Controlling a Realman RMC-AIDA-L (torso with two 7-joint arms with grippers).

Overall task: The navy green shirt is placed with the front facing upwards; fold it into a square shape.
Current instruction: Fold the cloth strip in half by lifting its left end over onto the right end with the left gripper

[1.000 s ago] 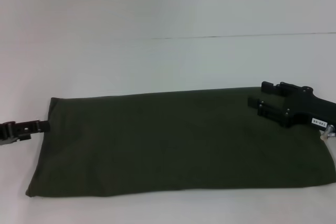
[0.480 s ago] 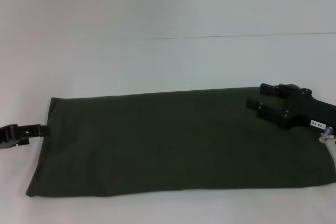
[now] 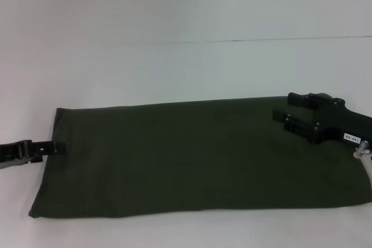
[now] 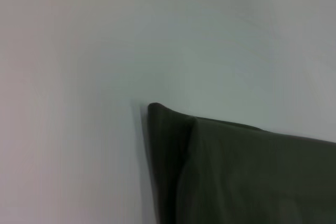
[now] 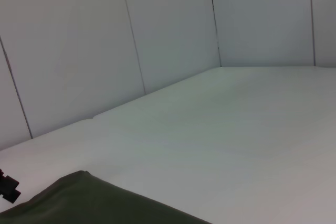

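The navy green shirt [image 3: 192,155] lies flat on the white table as a long folded band, plain green side up, with no lettering showing. My left gripper [image 3: 56,147] comes in low from the left, and its tip sits at the band's left edge. In the left wrist view that end of the shirt [image 4: 241,171] shows a folded corner. My right gripper [image 3: 285,110] hovers open over the far right end of the shirt, with nothing between its fingers. The right wrist view catches a shirt corner [image 5: 89,200] and a bit of the left gripper [image 5: 7,188].
White table top [image 3: 186,68] stretches beyond the shirt to a seam line [image 3: 261,40]. Pale panelled walls [image 5: 157,35] stand behind the table in the right wrist view. A narrow strip of table shows in front of the shirt.
My left gripper has slid right and slightly down, from just off the shirt to its left edge. The right gripper and the shirt have hardly moved.
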